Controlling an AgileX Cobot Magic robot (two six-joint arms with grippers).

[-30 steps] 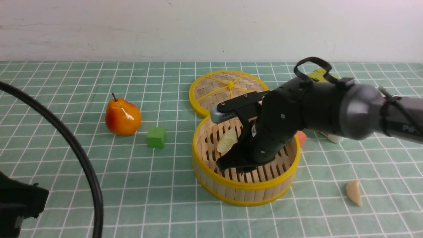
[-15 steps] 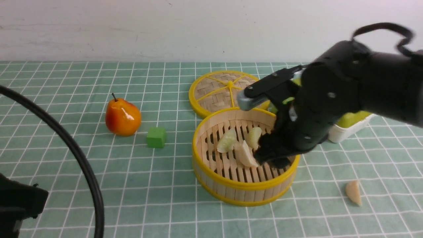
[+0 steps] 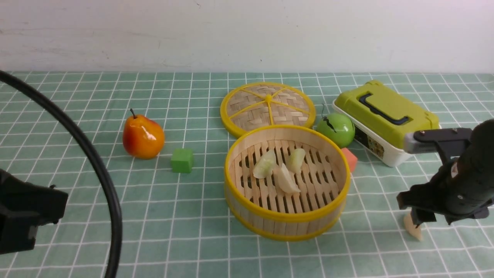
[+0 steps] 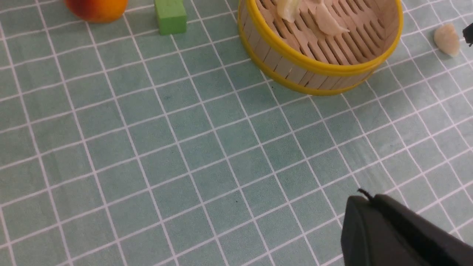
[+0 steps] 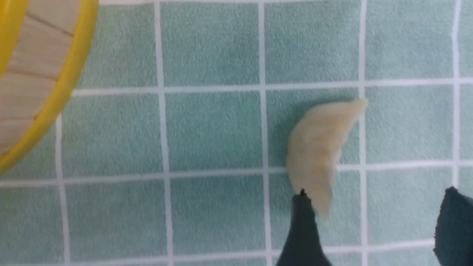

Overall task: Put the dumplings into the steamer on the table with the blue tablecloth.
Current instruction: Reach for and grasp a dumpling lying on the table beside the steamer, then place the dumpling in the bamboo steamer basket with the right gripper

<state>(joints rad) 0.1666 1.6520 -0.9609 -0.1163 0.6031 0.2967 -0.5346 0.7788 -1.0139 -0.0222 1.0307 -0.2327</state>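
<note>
From the front, we see the round bamboo steamer with yellow rims [image 3: 285, 227] on the worktop [image 3: 77, 116], which a pale teal tablecloth with a white grid [image 3: 173, 216] covers. Three crescents, two pale greenish-white and the middle one cream-coloured, lie close together on its slats. The left dumpling [image 3: 265, 165] slants from near-left to far-right, the right dumpling [image 3: 296, 159] runs almost straight away from us, and the middle dumpling [image 3: 287, 181] slants from far-left to near-right. The fourth dumpling [image 3: 413, 230], cream-coloured, lies on the cloth well to the steamer's right with its long axis running near to far. It is partly hidden by the black right gripper [image 3: 434, 218] hanging over it. Half a second ago that gripper was over the steamer's right rim; it has since swung right, while the three dumplings inside have not shifted.

In the left wrist view, the steamer [image 4: 295, 68] and the fourth dumpling [image 4: 447, 37] lie apart on the cloth. Only one black part of the left gripper [image 4: 391, 232] shows, but it is shut.

In the right wrist view, the right gripper [image 5: 377, 229] is closing but still wide open, its jaws well apart with cloth and the near end of the fourth dumpling between them. One tip overlaps the end of the fourth dumpling [image 5: 319, 155], whose curved, faintly pleated back faces the steamer [image 5: 40, 92].
</note>
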